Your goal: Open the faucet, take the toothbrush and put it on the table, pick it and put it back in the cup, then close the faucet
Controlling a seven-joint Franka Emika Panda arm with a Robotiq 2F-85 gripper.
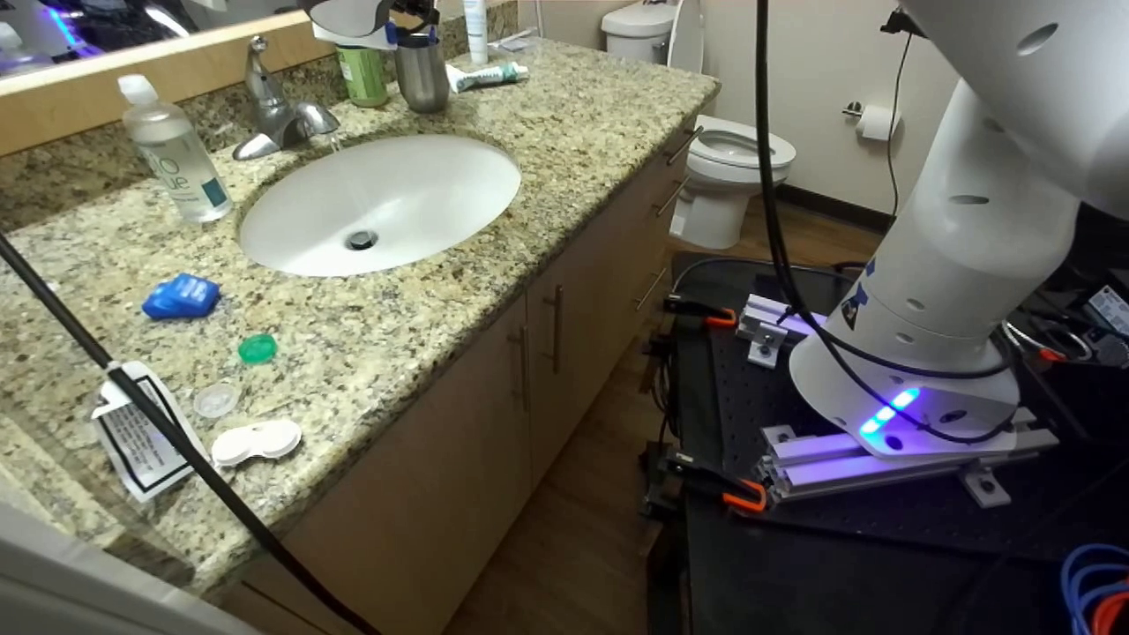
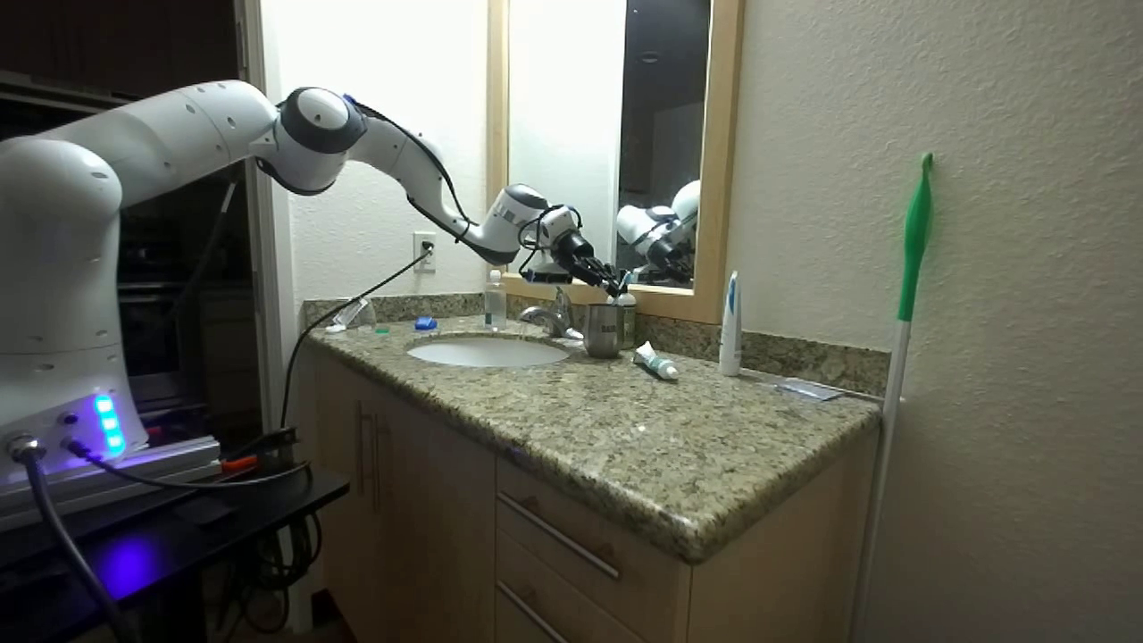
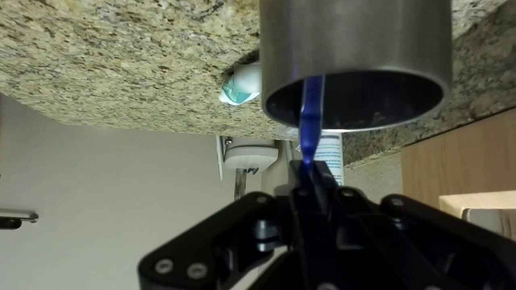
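Note:
In the wrist view the blue toothbrush (image 3: 311, 121) leans out over the rim of the grey metal cup (image 3: 354, 40), its lower part inside. My gripper (image 3: 309, 171) is shut on its upper part, just outside the cup's mouth. Both exterior views show the cup (image 1: 422, 78) upright on the granite table (image 1: 582, 150). From above and behind, the gripper (image 2: 616, 282) reaches down to the cup (image 2: 602, 332). Left of the cup stands the chrome faucet (image 1: 278, 113); a faint thin stream seems to fall from its spout.
A green bottle (image 1: 362, 78) stands close beside the cup. Toothpaste (image 1: 489, 77) lies nearby, with a white upright tube (image 2: 730, 326) farther along. The oval sink (image 1: 388, 203) lies in front of the faucet. A clear bottle (image 1: 175, 154) is past it. The mirror (image 2: 616, 134) rises behind the arm.

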